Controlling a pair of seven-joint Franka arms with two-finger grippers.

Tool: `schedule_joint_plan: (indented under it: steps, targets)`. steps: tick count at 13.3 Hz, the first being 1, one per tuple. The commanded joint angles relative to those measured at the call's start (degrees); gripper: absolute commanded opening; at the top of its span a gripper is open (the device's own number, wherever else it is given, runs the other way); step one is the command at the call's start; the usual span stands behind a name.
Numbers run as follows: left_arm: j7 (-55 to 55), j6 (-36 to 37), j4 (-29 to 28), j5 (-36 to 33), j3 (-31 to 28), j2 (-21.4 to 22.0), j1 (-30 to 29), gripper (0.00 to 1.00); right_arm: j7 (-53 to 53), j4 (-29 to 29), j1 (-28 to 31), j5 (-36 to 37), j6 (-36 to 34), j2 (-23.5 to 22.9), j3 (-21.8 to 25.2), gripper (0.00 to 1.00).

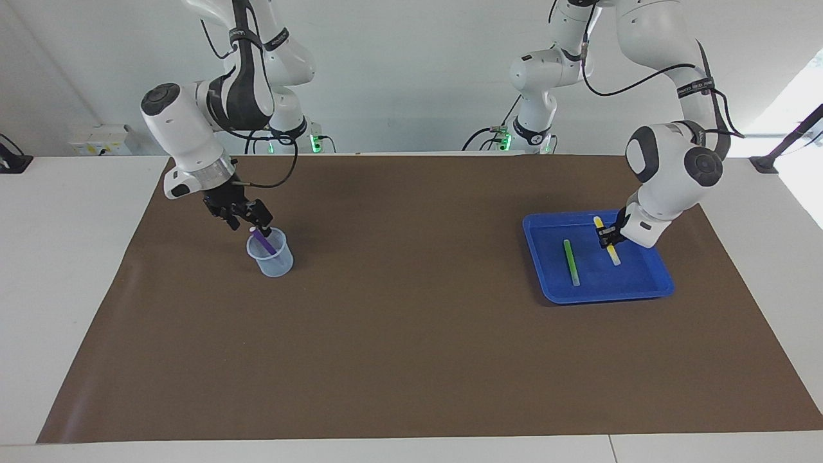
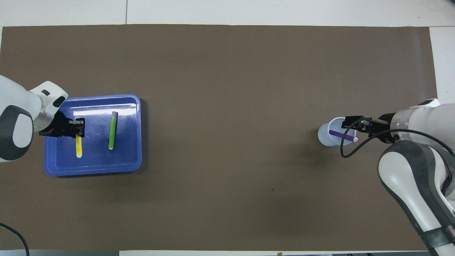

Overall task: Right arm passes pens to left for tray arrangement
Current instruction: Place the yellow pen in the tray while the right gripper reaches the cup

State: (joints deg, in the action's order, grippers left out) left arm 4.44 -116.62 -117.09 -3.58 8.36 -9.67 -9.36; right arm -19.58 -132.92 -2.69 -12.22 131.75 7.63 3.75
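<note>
The blue tray (image 1: 546,296) sits toward the left arm's end of the table. A green pen (image 1: 571,260) lies flat in it. My left gripper (image 1: 607,239) is above the tray, shut on the yellow pen (image 1: 614,256), which is held clear of the tray floor. The overhead view shows the same tray (image 2: 92,172), green pen (image 2: 112,129), yellow pen (image 2: 79,147) and left gripper (image 2: 79,129). My right gripper (image 1: 254,222) is at the upper end of the purple pen (image 1: 263,242), which leans in a translucent cup (image 1: 273,263).
A brown mat (image 1: 411,334) covers the white table. The white bases of my two arms, with green lights (image 1: 533,122), stand at the robots' edge of the table. The cup (image 2: 325,137) stands toward the right arm's end.
</note>
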Motion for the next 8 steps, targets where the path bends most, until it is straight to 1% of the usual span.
schedule_joint_plan:
  steps: [1, 3, 5, 8]
  targets:
    - [-0.66, -1.76, 1.16, -2.40, 0.26, -2.27, -0.04, 0.00, -6.77, -4.44, -0.04, -0.70, 4.29, 1.95, 0.03, 0.99]
    - [-0.66, -2.55, 1.16, -2.40, 0.26, -2.71, -0.48, 0.00, -9.15, -5.77, -0.12, -0.70, 5.88, 1.95, -0.05, 0.99]
    - [-0.31, -3.61, 1.08, -2.40, 0.26, -3.59, -0.48, 0.00, -11.18, -6.64, -0.21, -0.79, 5.97, 2.56, -0.05, 0.99]
    - [0.31, -5.01, 0.55, -2.31, 0.26, -4.12, -0.48, 0.00, -12.41, -6.83, -0.30, -0.79, 5.88, 2.65, -0.14, 0.87]
